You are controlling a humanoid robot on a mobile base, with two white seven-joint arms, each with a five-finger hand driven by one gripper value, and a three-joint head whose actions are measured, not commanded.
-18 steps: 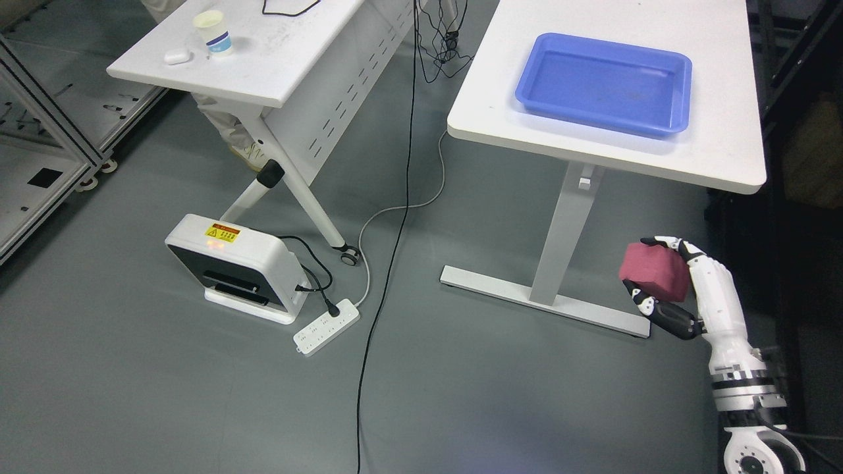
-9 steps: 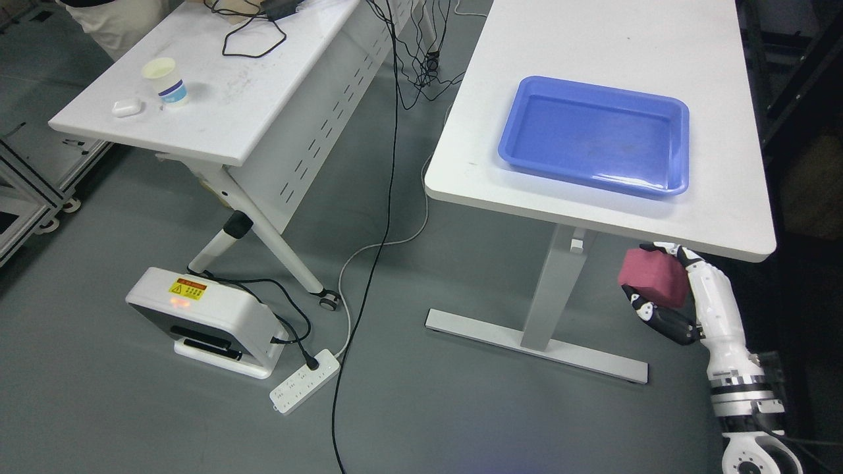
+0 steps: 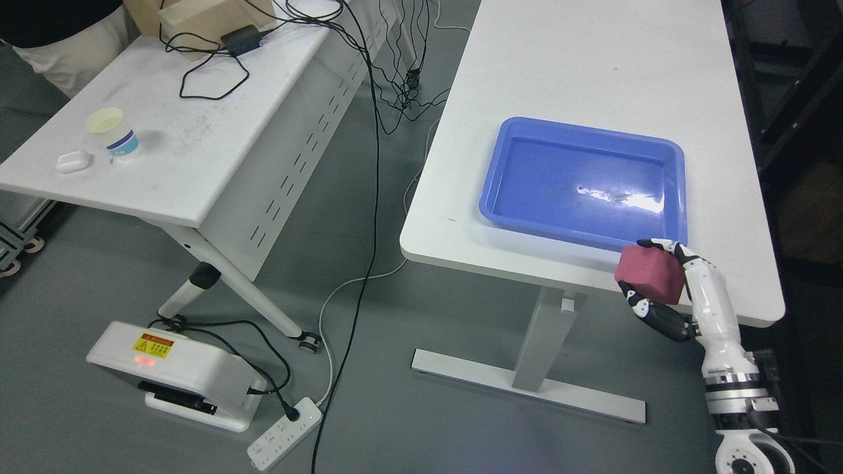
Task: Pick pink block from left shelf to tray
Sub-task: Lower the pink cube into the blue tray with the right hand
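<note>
My right hand point(image 3: 649, 276) comes up from the lower right and is shut on a dark pink block point(image 3: 649, 274). The block hangs at the near edge of the white table point(image 3: 593, 72), just in front of the near right corner of the blue tray point(image 3: 500, 174). The tray lies on that table and holds nothing. A dark metal shelf shows at the right edge of this view. My left arm is out of the picture.
A second white table point(image 3: 197, 164) on the left carries a paper cup point(image 3: 115, 133), a small white case point(image 3: 72, 160), cables and a cardboard box point(image 3: 197, 16). On the floor lie a white device point(image 3: 178, 375), a power strip point(image 3: 284, 434) and hanging cables. A person stands at the top left.
The whole picture has shifted: the camera moved, bringing the table and tray nearer. My right hand, still holding the block, now stands level with the table's near edge beside the tray.
</note>
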